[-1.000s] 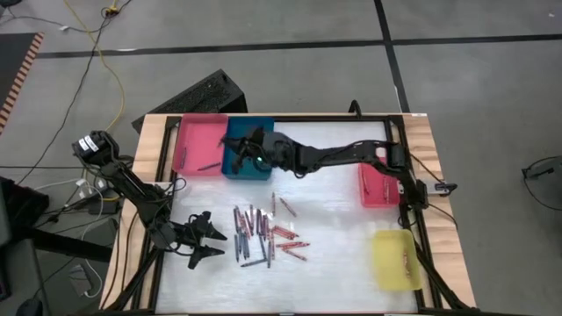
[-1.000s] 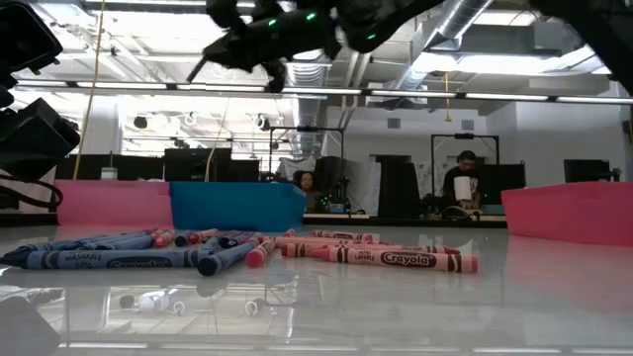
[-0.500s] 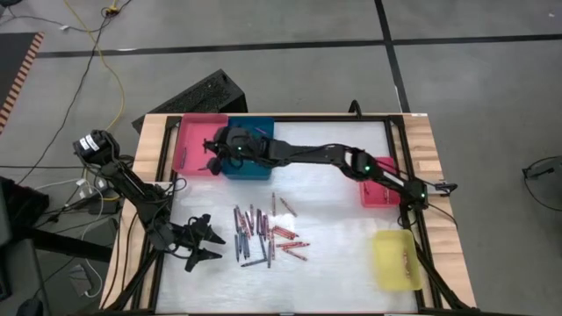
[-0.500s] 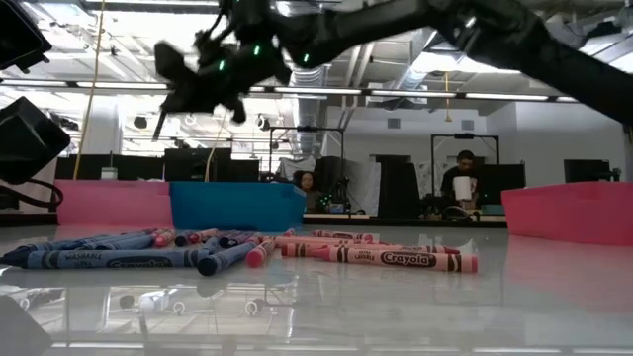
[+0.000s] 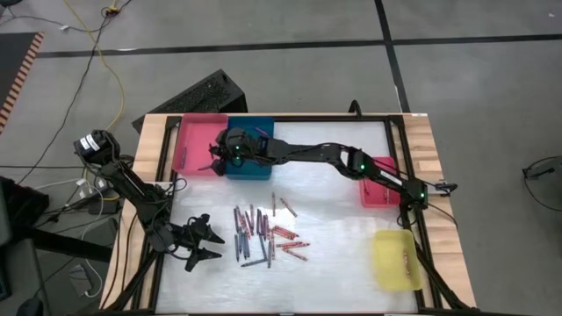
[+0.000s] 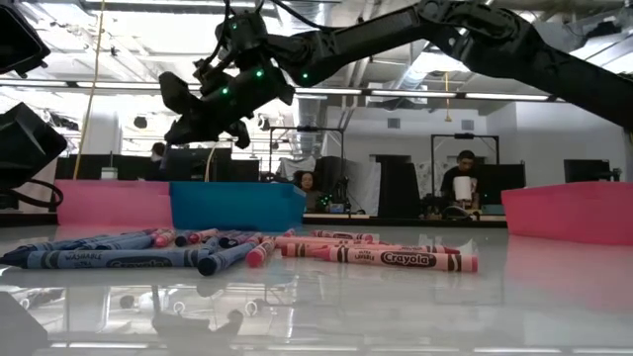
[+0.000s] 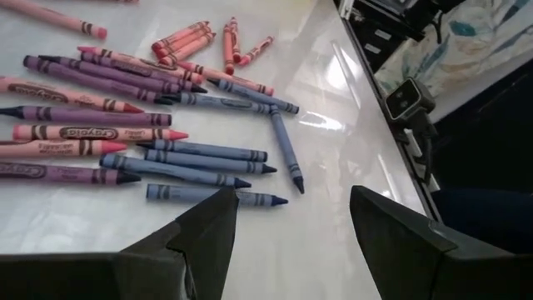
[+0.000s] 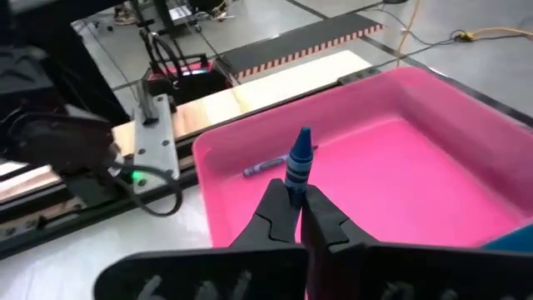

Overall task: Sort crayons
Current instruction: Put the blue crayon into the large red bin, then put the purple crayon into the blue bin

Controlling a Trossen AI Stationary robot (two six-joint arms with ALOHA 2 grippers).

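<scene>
Several crayons (image 5: 263, 235), red, pink, purple and blue, lie loose in a pile on the white table; the left wrist view shows them as crayons (image 7: 150, 142). My left gripper (image 5: 209, 246) stands open just left of the pile, fingertips (image 7: 218, 208) short of the nearest blue ones. My right gripper (image 5: 213, 158) reaches across to the far left and is shut on a blue crayon (image 8: 298, 158) over the pink tray (image 8: 416, 175). Another crayon (image 8: 265, 167) lies flat on that tray's floor. My right gripper pinches the blue crayon by its lower end (image 8: 293, 190) between its two fingertips. The rest of the crayon sticks out beyond the fingertips, pointed tip away from the gripper. The crayon is lifted clear, above the pink tray's floor.
A blue tray (image 5: 255, 167) stands right beside the pink tray (image 5: 195, 132) at the far left. A red-pink tray (image 5: 378, 191) sits at the right edge and a yellow tray (image 5: 395, 259) at the near right. People show in the room beyond the table.
My right gripper, still shut on the blue crayon, has gone toward the table's left edge and down, from over the blue tray to over the pink tray, and has tipped more steeply down. The crayon pile has stayed as it was.
</scene>
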